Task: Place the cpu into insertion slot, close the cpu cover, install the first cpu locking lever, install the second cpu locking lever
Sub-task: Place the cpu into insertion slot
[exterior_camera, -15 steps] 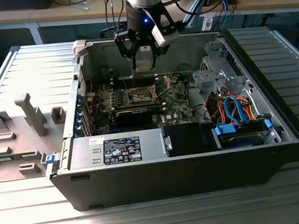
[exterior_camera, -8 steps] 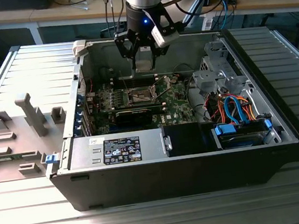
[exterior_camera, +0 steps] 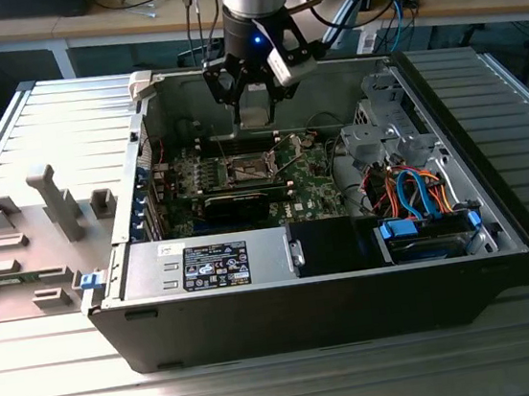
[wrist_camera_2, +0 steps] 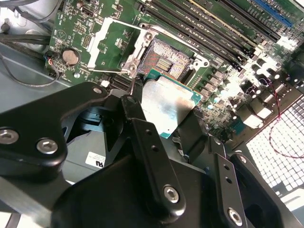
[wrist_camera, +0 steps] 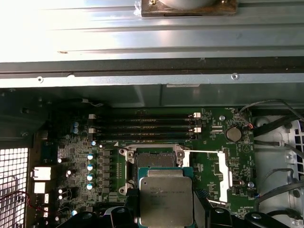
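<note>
You have a ribbed metal table [exterior_camera: 288, 388] in front of you, with cluttered workbenches and cables behind it. On the table lies an open computer case [exterior_camera: 318, 317], and grey fixture blocks [exterior_camera: 52, 200] stand at the exterior view's left.

There is writing in several places, but none of it is legible. A black label [exterior_camera: 215, 265] with white print sits on the metal housing at the case's near edge, with a small white label [exterior_camera: 167, 250] beside it. The face of the cpu [wrist_camera: 166, 199] carries faint print.

Your gripper [exterior_camera: 256, 112] hangs inside the case, above the green board. Its dark fingers [wrist_camera: 133, 205] are closed against opposite edges of the cpu [wrist_camera_2: 168, 107], with the jaws only as wide as the plate. The plate is held flat, face up towards the wrist cameras.

The cpu is clear of the board and not seated. In the first wrist view it overlaps the near rim of the insertion slot [wrist_camera: 154, 160], and the slot's dark recess [wrist_camera_2: 166, 59] is uncovered. The cpu cover [wrist_camera: 227, 183] is swung open and lies beside the slot.
</note>
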Robot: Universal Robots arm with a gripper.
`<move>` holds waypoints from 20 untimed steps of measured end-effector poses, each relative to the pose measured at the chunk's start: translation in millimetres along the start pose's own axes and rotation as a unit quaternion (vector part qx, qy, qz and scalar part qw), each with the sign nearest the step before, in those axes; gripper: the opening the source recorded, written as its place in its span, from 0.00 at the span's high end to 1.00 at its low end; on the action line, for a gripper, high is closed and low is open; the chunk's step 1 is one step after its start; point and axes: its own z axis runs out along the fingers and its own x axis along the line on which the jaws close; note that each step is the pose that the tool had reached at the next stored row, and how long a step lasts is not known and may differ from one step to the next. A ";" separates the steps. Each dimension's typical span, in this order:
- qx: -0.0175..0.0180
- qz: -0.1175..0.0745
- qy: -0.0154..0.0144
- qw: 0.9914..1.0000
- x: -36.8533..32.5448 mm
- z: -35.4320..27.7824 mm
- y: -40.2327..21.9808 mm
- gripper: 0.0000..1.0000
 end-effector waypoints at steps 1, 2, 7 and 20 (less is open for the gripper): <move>0.000 0.000 0.000 1.000 0.0 0.1 0.0 0.46; 0.000 0.000 0.000 1.000 0.0 0.3 0.0 0.46; 0.000 0.000 0.000 1.000 0.0 1.4 -0.1 0.46; 0.000 0.000 0.000 1.000 -0.1 6.7 -0.6 0.46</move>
